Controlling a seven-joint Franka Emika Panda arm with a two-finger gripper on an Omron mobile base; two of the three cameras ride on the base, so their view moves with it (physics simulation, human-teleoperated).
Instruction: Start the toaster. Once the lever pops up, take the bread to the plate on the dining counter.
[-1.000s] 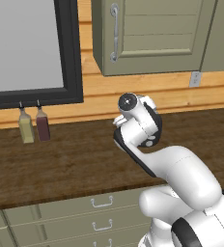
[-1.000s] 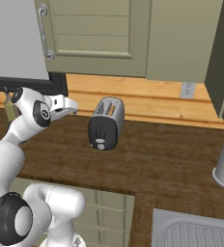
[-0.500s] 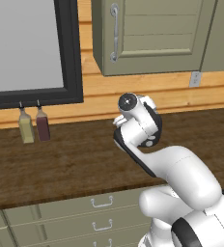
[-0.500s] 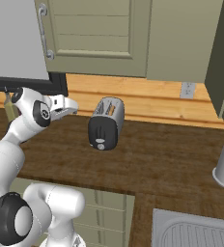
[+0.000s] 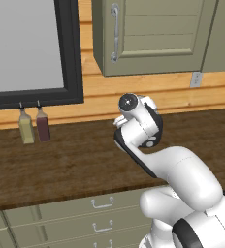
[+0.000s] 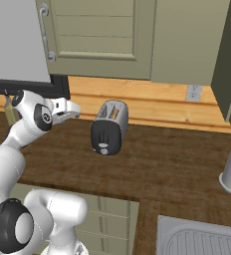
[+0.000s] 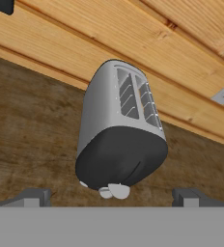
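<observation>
Scene: A white robot arm faces the toaster [image 6: 109, 127] on a dark wood table [image 6: 177, 169], the lever not yet pressed by the look of it.
Tool: The tool [image 7: 111, 198] hangs above the table just beside the toaster, its two fingertips spread wide with nothing between them; in the hand view the toaster's black end panel sits right ahead.
Toaster: It stands near the wooden back wall, below the green wall cabinet [image 6: 102, 35], black end toward the robot.
Lever: A small tab at the foot of the black panel; in the hand view it cannot be told apart with certainty from the pale button beside it.
Risk, wrong press: With lever and button so near each other, the tool may land on the button and the toaster would not start.
Risk, shove: A push at the panel's lower edge, off the lever, may slide or tip the light toaster toward the wall.
Bread: Whether a slice sits in the slots cannot be told.
Count: One toaster, two slots, one tool, two bottles [image 5: 34, 127] by the dark-framed window, one wall socket [image 6: 192, 92].
</observation>
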